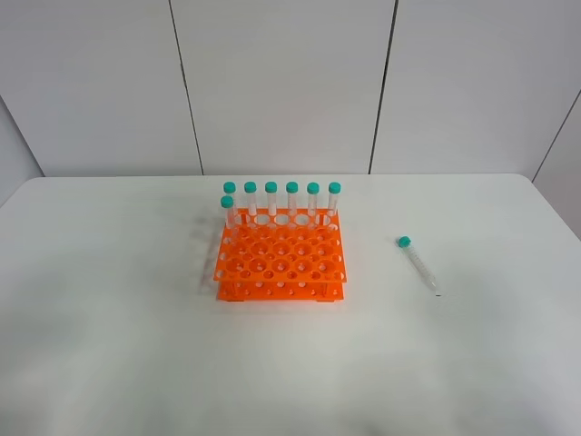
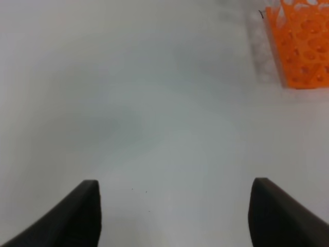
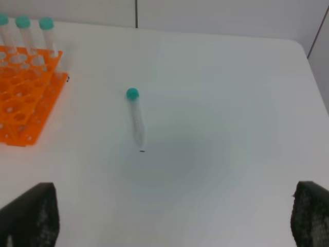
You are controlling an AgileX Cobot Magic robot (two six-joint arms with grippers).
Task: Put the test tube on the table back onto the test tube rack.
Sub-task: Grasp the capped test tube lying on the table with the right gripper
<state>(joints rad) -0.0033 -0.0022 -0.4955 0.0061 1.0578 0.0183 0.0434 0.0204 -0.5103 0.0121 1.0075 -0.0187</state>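
A clear test tube with a teal cap lies flat on the white table, to the right of the orange test tube rack. It also shows in the right wrist view, with the rack beside it. Several identical capped tubes stand in the rack's back row and one in the second row. Neither gripper shows in the exterior high view. My left gripper is open and empty over bare table, with a rack corner in its view. My right gripper is open and empty, short of the lying tube.
A pale panelled wall stands behind the table's far edge. The table's right edge runs well away from the lying tube's side.
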